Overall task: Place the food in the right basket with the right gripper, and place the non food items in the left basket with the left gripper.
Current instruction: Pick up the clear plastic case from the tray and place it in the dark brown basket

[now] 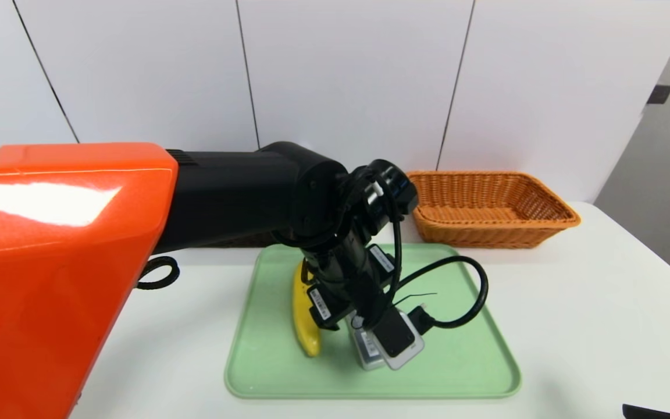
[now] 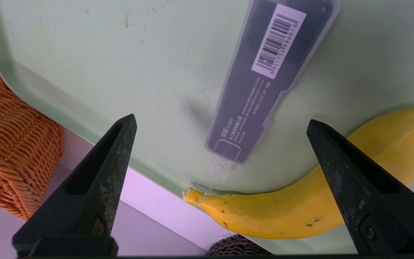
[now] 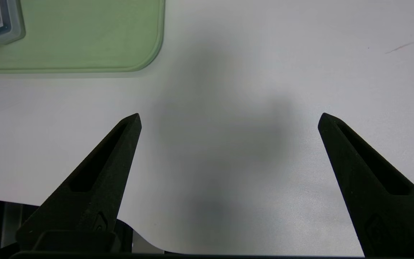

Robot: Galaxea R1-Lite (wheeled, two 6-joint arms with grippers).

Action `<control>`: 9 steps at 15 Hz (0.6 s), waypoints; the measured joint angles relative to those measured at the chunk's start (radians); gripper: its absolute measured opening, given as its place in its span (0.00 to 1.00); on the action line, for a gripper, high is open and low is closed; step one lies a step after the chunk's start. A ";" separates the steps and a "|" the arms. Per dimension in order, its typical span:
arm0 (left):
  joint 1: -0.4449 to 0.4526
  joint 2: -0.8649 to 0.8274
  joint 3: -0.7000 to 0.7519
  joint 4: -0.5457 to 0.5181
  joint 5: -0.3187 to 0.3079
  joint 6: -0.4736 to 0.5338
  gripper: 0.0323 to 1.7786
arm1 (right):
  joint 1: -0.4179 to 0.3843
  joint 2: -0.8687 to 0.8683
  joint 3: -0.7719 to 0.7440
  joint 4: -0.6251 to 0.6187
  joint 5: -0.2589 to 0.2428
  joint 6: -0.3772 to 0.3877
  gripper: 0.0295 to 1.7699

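Containers first: orange basket (image 1: 503, 235) at the back R of the white surface (image 1: 573, 326), nothing in it that shows; dark basket (image 2: 237, 246) mostly hidden behind the L arm (image 1: 230, 192), contents can't be told. Green tray (image 1: 445, 384) in the middle, carrying banana (image 1: 306, 314) and grey case (image 2: 261, 79), both lying flat, apart.

Banana's on the tray's L side, long axis running roughly front to back, slightly curved, stem end twd the back. Case is just R of it, also pointing roughly front-back, barcode side up.

L hand (image 2: 221, 122) is over the tray, fingers spread wide, case showing btwn them, no grip on anything. R hand (image 3: 230, 120) is parked over the surface, front R of the tray, fingers wide too, holding nothing.
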 joint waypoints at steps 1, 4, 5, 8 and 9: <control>0.001 -0.004 0.000 -0.003 -0.001 -0.024 0.95 | 0.000 -0.002 -0.002 0.000 0.000 0.000 0.96; 0.013 -0.028 0.000 -0.031 -0.021 -0.149 0.95 | 0.000 -0.010 -0.003 0.001 0.000 0.000 0.96; 0.016 -0.036 0.000 -0.046 -0.028 -0.197 0.95 | 0.000 -0.011 -0.003 0.001 0.000 0.000 0.96; 0.031 -0.053 0.000 -0.089 -0.040 -0.385 0.95 | 0.000 -0.017 -0.003 0.002 0.000 0.001 0.96; 0.034 -0.055 0.000 -0.089 -0.043 -0.466 0.95 | 0.000 -0.020 -0.003 0.002 0.000 0.001 0.96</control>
